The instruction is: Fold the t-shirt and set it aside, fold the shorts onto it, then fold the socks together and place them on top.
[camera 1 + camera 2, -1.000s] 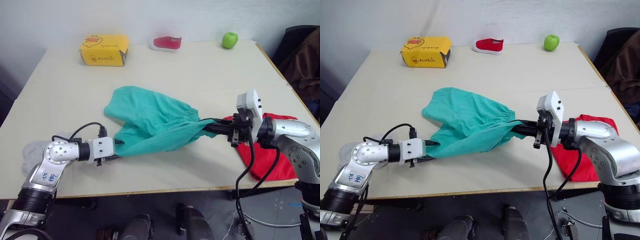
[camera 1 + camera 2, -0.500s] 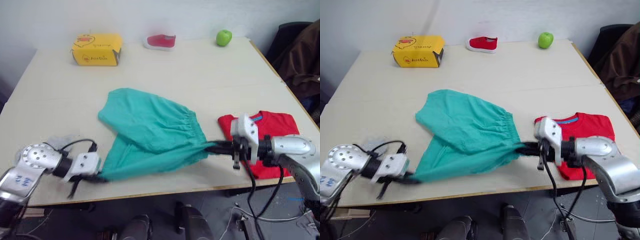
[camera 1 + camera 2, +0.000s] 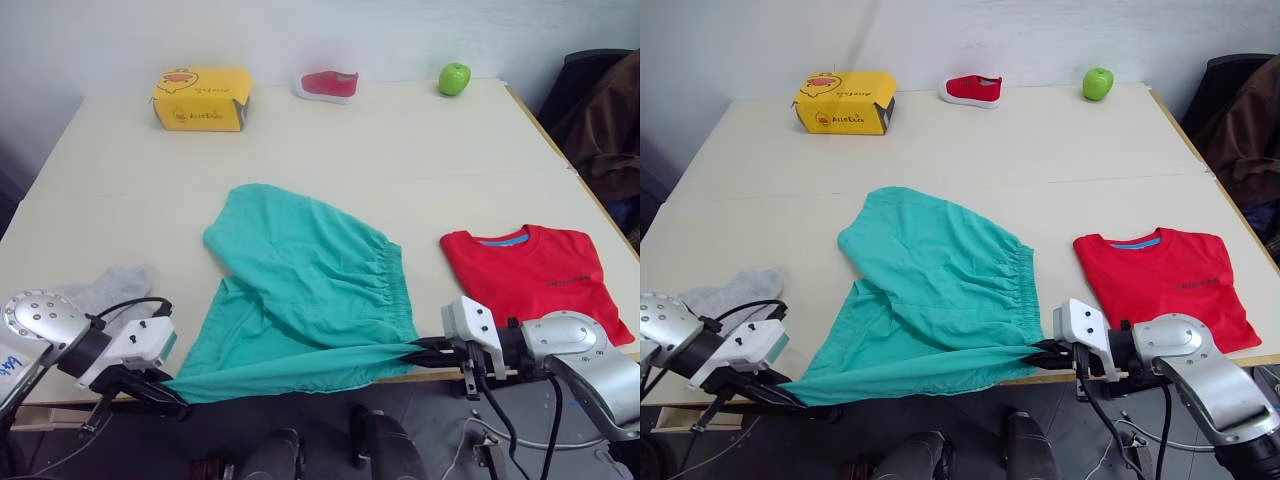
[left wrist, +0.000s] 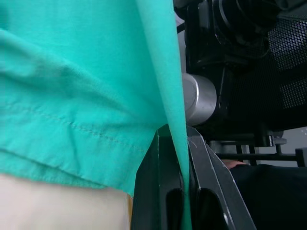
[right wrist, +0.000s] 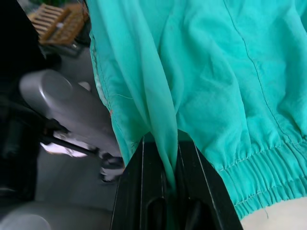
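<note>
The teal shorts [image 3: 310, 290] lie spread across the middle of the table, their near edge pulled taut past the table's front edge. My left gripper [image 3: 172, 390] is shut on the left end of that edge, just past the table front. My right gripper [image 3: 420, 351] is shut on its right end, by the gathered waistband. In the wrist views the teal cloth [image 4: 96, 86] is pinched between black fingers [image 4: 153, 191], and likewise between the fingers [image 5: 139, 191] of the other hand. The folded red t-shirt [image 3: 535, 280] lies flat at the right. The grey socks [image 3: 105, 290] lie at the front left.
A yellow box [image 3: 203, 98], a small red shoe [image 3: 330, 85] and a green apple [image 3: 454, 78] stand along the table's [image 3: 330, 160] far side. A dark chair with brown cloth [image 3: 605, 110] is beyond the right edge.
Both grippers have drawn back toward me with the shorts' near edge, from over the table to past its front edge. The shorts slid nearer and the t-shirt is uncovered.
</note>
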Action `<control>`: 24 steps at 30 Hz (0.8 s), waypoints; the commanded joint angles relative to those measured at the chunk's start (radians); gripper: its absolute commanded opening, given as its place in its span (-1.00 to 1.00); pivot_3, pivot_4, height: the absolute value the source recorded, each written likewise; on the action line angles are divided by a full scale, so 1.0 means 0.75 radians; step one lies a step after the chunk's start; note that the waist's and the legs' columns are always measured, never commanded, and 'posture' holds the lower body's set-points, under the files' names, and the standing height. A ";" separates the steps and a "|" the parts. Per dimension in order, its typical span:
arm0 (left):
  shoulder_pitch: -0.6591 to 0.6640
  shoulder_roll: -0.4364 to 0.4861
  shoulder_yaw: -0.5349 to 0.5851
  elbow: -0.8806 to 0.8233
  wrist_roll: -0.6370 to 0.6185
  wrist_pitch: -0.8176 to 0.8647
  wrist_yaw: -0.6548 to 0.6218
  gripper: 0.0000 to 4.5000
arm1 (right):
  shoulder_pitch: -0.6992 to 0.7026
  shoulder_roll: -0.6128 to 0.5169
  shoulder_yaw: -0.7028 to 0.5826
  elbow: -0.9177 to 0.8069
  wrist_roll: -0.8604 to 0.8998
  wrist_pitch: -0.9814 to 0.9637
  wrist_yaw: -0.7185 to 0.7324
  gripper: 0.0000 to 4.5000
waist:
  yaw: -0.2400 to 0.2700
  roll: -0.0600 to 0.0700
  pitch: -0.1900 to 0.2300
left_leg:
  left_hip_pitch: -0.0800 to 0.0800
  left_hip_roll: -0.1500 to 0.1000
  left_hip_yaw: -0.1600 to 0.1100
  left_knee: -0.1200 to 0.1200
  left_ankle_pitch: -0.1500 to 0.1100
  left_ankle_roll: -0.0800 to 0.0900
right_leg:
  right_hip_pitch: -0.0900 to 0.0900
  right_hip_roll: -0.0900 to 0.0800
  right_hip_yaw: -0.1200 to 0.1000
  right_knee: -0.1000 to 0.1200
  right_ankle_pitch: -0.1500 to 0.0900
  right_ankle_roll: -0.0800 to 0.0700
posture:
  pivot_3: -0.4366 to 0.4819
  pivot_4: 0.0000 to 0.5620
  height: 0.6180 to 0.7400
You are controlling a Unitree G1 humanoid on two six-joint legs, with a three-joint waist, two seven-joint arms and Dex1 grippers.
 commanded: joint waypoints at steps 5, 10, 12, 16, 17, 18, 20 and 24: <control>-1.252 -0.637 -0.003 0.996 0.381 -0.553 0.846 -0.98 | -0.651 0.225 -0.097 0.449 -0.271 -0.233 -0.416 -1.00 | 0.033 -0.022 0.009 | -0.003 -0.005 0.000 0.007 0.009 -0.004 | 0.000 -0.001 -0.003 0.003 0.012 -0.001 | -0.05 -0.47 1.00; -1.893 -0.681 0.112 1.530 0.465 -0.930 1.290 -0.98 | -1.232 0.200 -0.212 0.810 -0.592 -0.822 -0.817 -1.00 | -0.013 -0.030 0.008 | -0.040 -0.010 0.007 0.007 0.014 -0.009 | -0.052 -0.004 -0.009 0.014 0.017 -0.002 | -0.05 -0.47 1.00; -1.974 -0.668 0.112 1.585 0.451 -0.960 1.193 -0.98 | -1.313 0.150 -0.203 0.851 -0.650 -0.982 -0.820 -1.00 | -0.032 -0.025 0.006 | -0.043 -0.017 0.006 0.010 0.011 -0.015 | -0.071 -0.018 -0.030 0.037 0.011 -0.012 | -0.05 -0.47 1.00; -1.886 -0.639 0.098 1.579 0.438 -1.008 1.011 -0.98 | -1.181 0.152 -0.165 0.760 -0.606 -1.024 -0.729 -1.00 | -0.074 -0.020 -0.004 | -0.032 -0.019 0.008 0.033 0.007 -0.010 | -0.065 -0.025 -0.041 0.064 0.009 -0.016 | -0.05 -0.47 1.00; -1.805 -0.632 0.103 1.536 0.403 -0.978 0.918 -0.98 | -1.089 0.175 -0.157 0.670 -0.537 -0.956 -0.694 -1.00 | -0.081 -0.019 -0.004 | -0.024 -0.022 0.004 0.021 -0.001 0.002 | -0.064 -0.025 -0.042 0.061 0.009 -0.016 | -0.05 -0.47 1.00; -1.744 -0.627 0.108 1.500 0.377 -0.955 0.851 -0.98 | -1.019 0.192 -0.153 0.599 -0.487 -0.902 -0.668 -1.00 | -0.085 -0.019 -0.004 | -0.023 -0.023 0.001 0.017 -0.010 0.013 | -0.064 -0.024 -0.044 0.055 0.009 -0.016 | -0.05 -0.47 1.00; -1.576 -0.596 0.087 1.395 0.355 -0.899 0.709 -0.98 | -0.843 0.216 -0.116 0.418 -0.376 -0.731 -0.602 -1.00 | -0.093 -0.017 -0.002 | -0.028 -0.028 0.000 0.024 -0.024 0.025 | -0.068 -0.025 -0.052 0.049 0.010 -0.015 | -0.05 -0.47 1.00; -1.059 -0.461 0.042 1.007 0.274 -0.761 0.364 -0.98 | -0.421 0.185 0.023 0.200 -0.382 -0.672 -0.447 -1.00 | -0.096 -0.016 -0.001 | -0.031 -0.040 -0.002 0.032 -0.025 0.026 | -0.067 -0.029 -0.064 0.040 0.011 -0.012 | -0.05 -0.47 1.00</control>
